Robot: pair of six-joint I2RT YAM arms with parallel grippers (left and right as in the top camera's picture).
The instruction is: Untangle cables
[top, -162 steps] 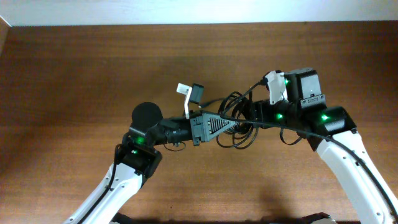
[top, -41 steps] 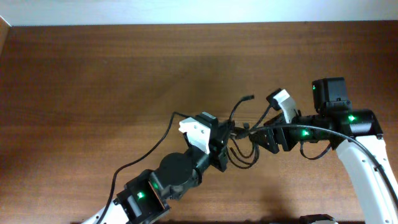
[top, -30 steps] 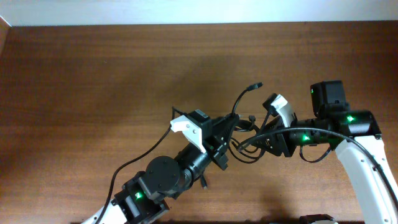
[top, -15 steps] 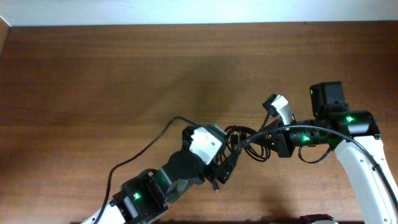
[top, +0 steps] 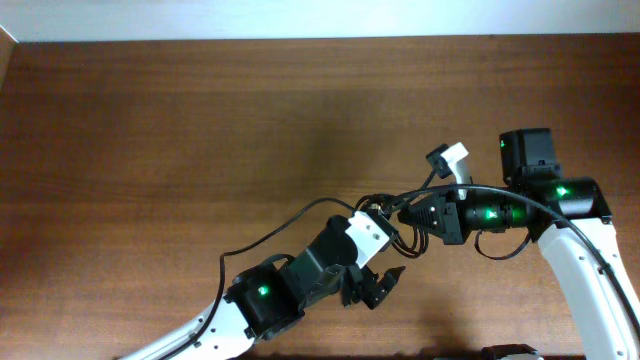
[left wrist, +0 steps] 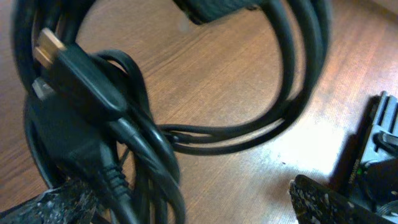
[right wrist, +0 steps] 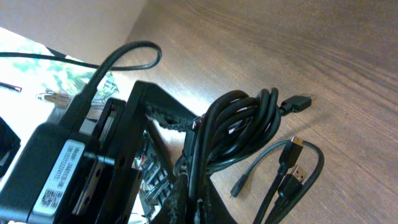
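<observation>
Left arm (top: 205,332) reaches in from lower left, pointing right. Left gripper (top: 378,284) has its fingers (left wrist: 59,202) spread wide. Right arm (top: 580,262) bends in from the right, wrist level. Right gripper (top: 405,213) points left, pinched tight on the cables (right wrist: 239,124).

You're looking at one table (top: 150,130) and two arms: the left arm (top: 270,300) and the right arm (top: 575,250). That's giving you two grippers, the left gripper (top: 383,284) and the right gripper (top: 406,213). Four green lights (top: 262,291) are glowing. One tangle of cables (right wrist: 239,134) is sitting at the right gripper, and you're counting four plugs (right wrist: 297,144) just beside it: one on the thick coil, three on thinner cords. The separate cords aren't counting out cleanly.
</observation>
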